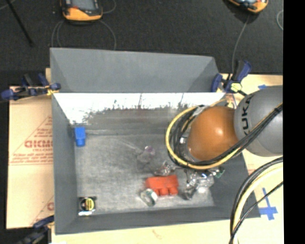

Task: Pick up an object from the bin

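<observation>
Arm hanging low over bin point(109, 167); hand point(202, 179) sitting under orange cover point(212, 133), open or closed cannot tell. Red block point(162, 185), likeliest target, lying just beside hand, away from arm, clear bits point(148, 196) crowding it. Advice: centring over block, descending straight, avoiding neighbours.

- Dark matt floor point(143, 28) across upper part of view.
- Orange-and-black device point(82, 10) on floor at top edge, upper left, partly cut off.
- Second orange-and-black device point(248, 4) at top edge, upper right, mostly cut off.
- Thin cable point(237, 43) trailing down over floor from second device.
- Pale tabletop point(190, 233) along lower edge.
- Even overhead light; no hard shadows on floor.
</observation>
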`<state>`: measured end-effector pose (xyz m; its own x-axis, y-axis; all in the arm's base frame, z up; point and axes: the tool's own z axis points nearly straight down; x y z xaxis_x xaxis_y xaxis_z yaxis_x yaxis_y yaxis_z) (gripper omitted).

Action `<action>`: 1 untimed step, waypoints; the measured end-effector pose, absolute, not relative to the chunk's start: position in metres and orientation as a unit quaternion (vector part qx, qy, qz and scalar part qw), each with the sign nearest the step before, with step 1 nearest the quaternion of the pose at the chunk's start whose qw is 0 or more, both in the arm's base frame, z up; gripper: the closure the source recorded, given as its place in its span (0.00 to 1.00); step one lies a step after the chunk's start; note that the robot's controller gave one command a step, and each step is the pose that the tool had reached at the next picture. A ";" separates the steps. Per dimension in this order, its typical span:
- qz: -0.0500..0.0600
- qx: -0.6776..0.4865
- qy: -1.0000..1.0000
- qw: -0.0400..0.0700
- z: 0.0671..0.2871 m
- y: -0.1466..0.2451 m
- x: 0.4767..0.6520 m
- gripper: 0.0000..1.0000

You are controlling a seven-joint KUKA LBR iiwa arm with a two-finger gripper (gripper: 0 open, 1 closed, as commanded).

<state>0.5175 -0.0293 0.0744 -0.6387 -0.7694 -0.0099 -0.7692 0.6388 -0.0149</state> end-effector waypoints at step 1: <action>-0.005 -0.642 0.766 0.007 0.074 0.002 0.508 0.00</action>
